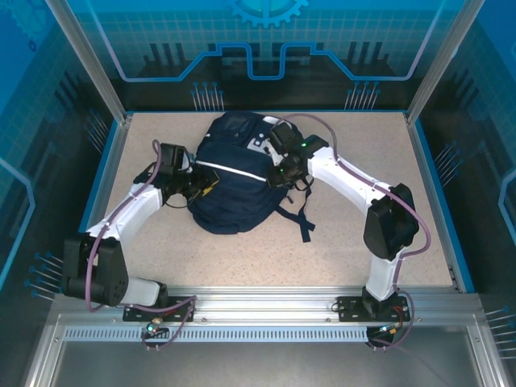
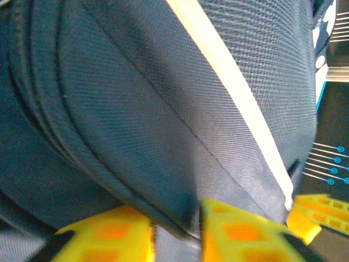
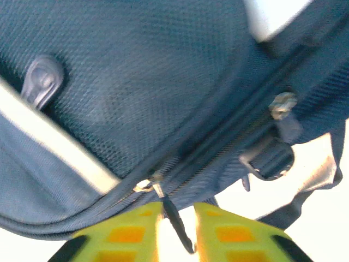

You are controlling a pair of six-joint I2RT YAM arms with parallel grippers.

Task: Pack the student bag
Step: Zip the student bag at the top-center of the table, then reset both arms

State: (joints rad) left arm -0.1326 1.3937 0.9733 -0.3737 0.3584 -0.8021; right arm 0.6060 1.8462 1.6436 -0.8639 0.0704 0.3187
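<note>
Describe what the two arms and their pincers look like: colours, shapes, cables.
Both the left arm and the right arm have smooth white links joined by bulky black housings. A pale purple cable runs along each. A small green light glows near the right wrist. The left pincer and right pincer have flat yellow fingers with square orange recesses.

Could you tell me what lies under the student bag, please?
The student bag lies on the speckled table, one strap trailing out. Anything beneath the bag is covered by its fabric.
</note>
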